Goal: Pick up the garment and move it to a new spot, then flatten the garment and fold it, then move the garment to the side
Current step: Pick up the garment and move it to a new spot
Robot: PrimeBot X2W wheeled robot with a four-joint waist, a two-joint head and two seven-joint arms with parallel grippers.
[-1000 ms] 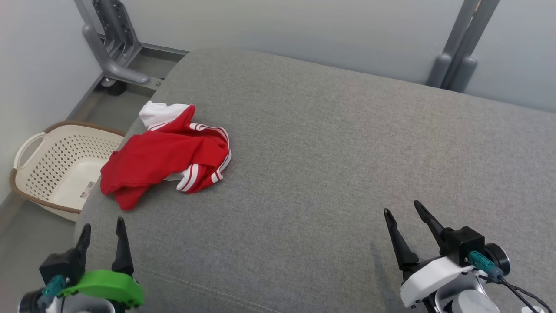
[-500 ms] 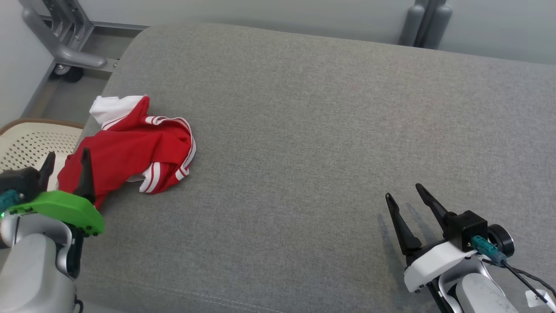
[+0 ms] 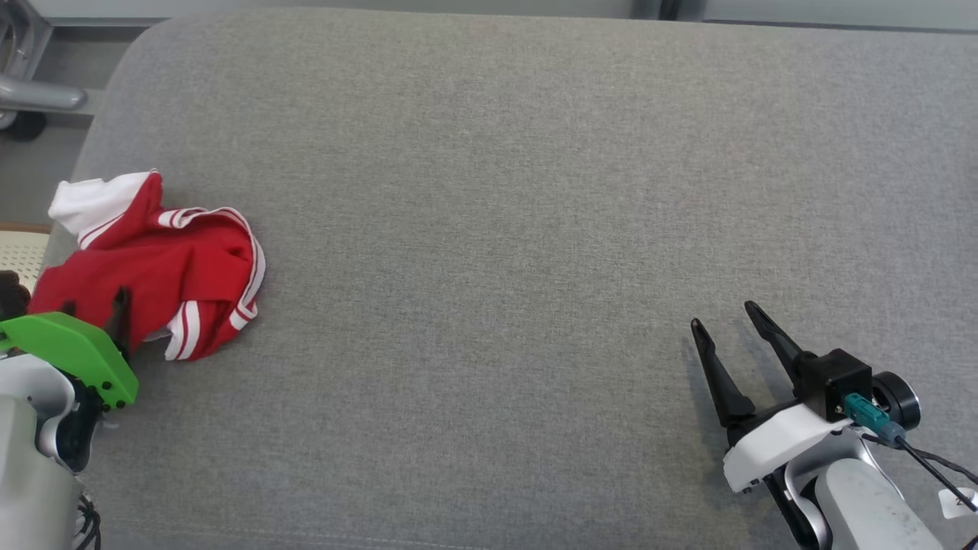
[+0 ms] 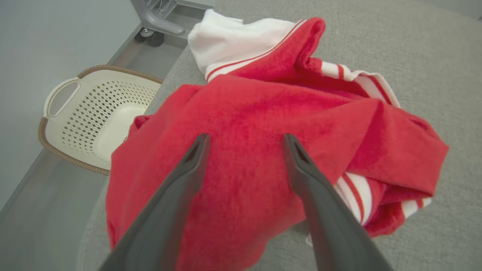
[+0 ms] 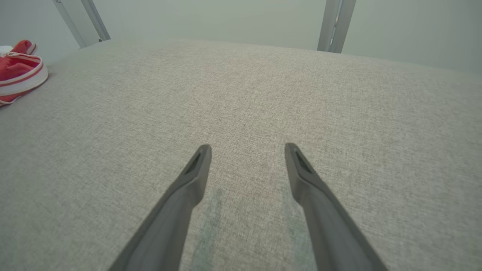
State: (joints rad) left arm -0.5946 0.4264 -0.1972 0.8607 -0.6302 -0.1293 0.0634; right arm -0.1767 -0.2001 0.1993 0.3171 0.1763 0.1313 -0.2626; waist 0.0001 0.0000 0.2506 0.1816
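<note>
Cushion (image 3: 535,191), grey and upholstered, sat differently in the head view than a second before. The whole scene had slid, so that was the head dipping, not the things moving.

Garment (image 3: 176,267), red with white stripes and a white panel, lay crumpled at the cushion's left edge. The cream basket (image 4: 113,69) stood on the floor just beside that edge.

Left tool (image 4: 245,138) had closed in. A second earlier it was well short of the cloth; now it was over the red bundle, fingers spread wide with nothing between them. Could not tell whether the tips touched the fabric.

Right tool (image 3: 723,313) was also spread and empty, low over bare cushion, well apart from the garment.

Judgement: the pick-up was about to begin. Nothing had been lifted, and moving, flattening and folding were all still to do.

Writing: no brand or print seen on the garment. A small white tag (image 3: 959,504) by the right arm's cable bore a mark too small to read.
</note>
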